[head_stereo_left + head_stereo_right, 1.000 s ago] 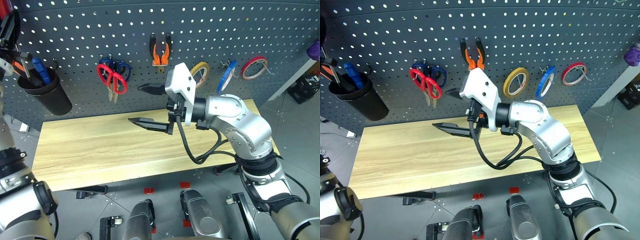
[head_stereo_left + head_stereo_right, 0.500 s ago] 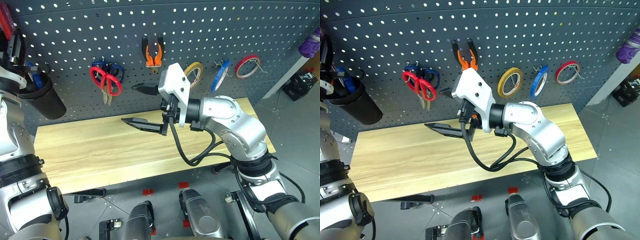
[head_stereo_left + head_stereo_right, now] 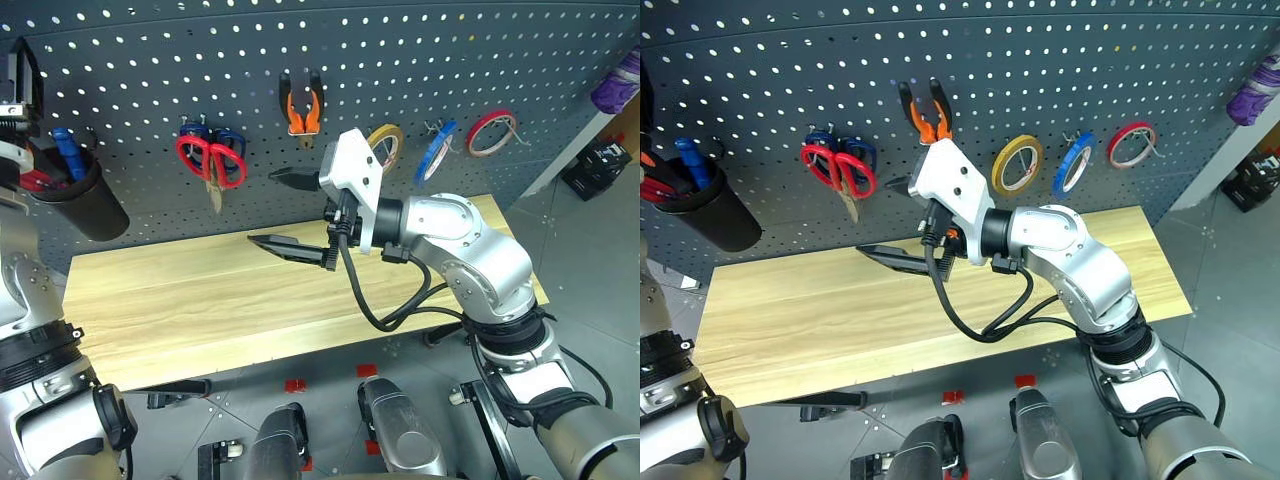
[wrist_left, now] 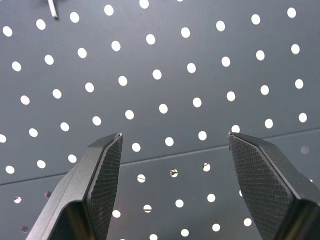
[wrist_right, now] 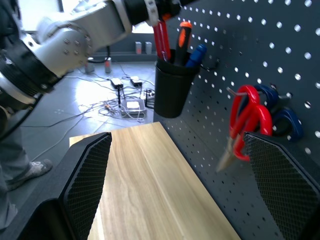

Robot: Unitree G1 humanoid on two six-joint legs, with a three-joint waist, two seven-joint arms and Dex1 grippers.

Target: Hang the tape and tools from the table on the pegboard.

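The red-handled pliers stand in the black cup [image 5: 172, 85] on the pegboard [image 3: 420, 60], the left gripper [image 4: 172, 165] spread and empty above it, right gripper [image 3: 290, 210] wide over the table [image 3: 200, 300], so nothing seems left to hang.

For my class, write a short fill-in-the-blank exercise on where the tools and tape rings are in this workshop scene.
1. The red-handled scissors hang on the ______.
2. The screwdrivers stand in a black ______.
3. The blue tape hangs between the red tape ring and the ______ tape ring.
4. The right gripper hovers above the table with its jaws ______.

Missing words: pegboard; cup; yellow; open
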